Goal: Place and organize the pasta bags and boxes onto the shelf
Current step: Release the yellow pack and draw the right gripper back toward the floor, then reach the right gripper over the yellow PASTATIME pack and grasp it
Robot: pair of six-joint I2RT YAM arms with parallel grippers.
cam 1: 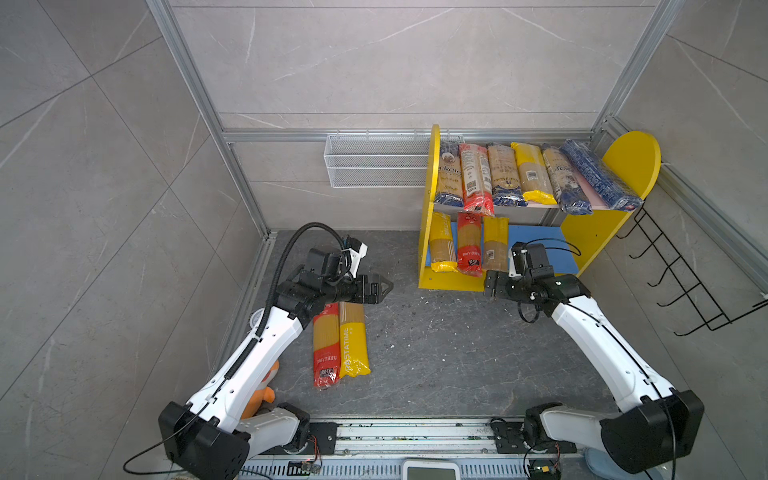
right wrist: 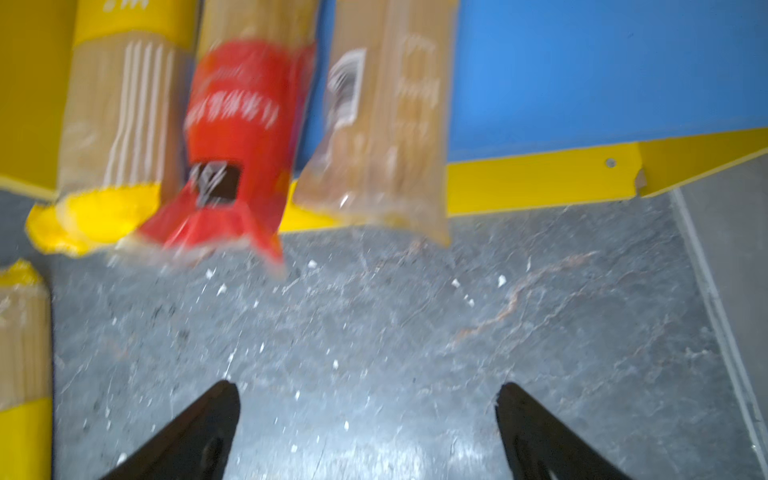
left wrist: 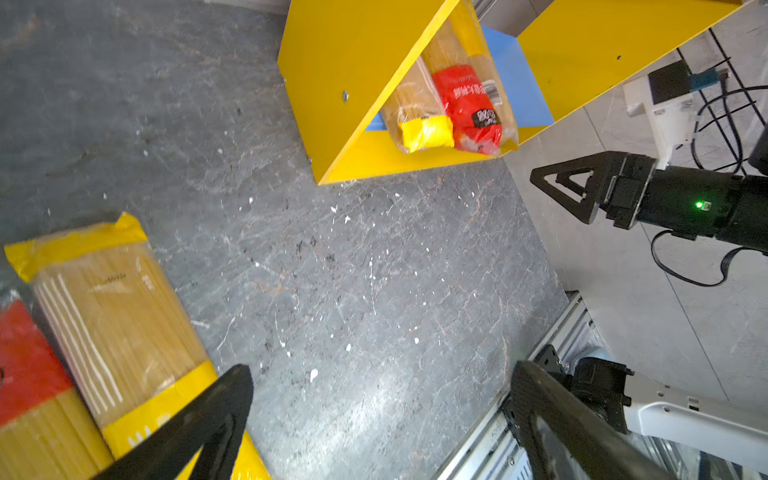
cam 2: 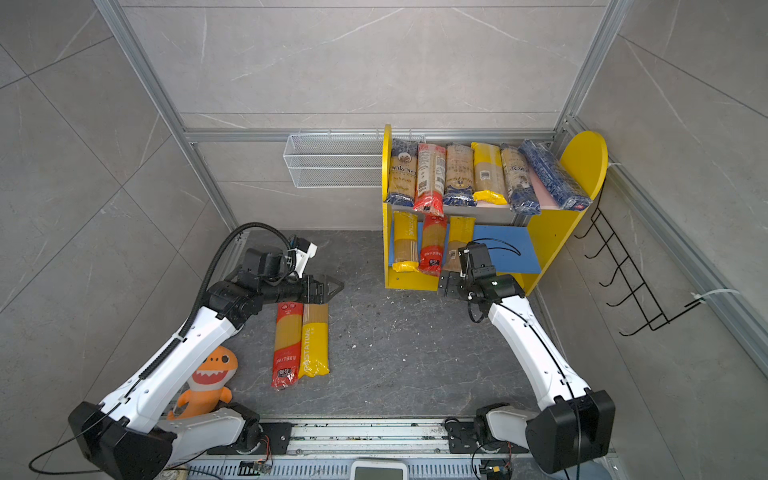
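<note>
Right end effector [right wrist: 368, 390] stands fully open and empty before the blue lower board [cam 1: 536, 241] of the shelf [cam 1: 426, 232], where three packs [cam 1: 469, 249] lie. Left end effector [left wrist: 382, 372], open and empty, hovers over the red pack [cam 1: 325, 347] and yellow pack [cam 1: 353, 340] on the counter [cam 1: 436, 353]. Probable next move: descend and grip one.

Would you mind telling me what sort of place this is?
Likely a robot test cell staged as a pantry: aluminium framing, a base rail, and a shelf of pasta packs.
</note>
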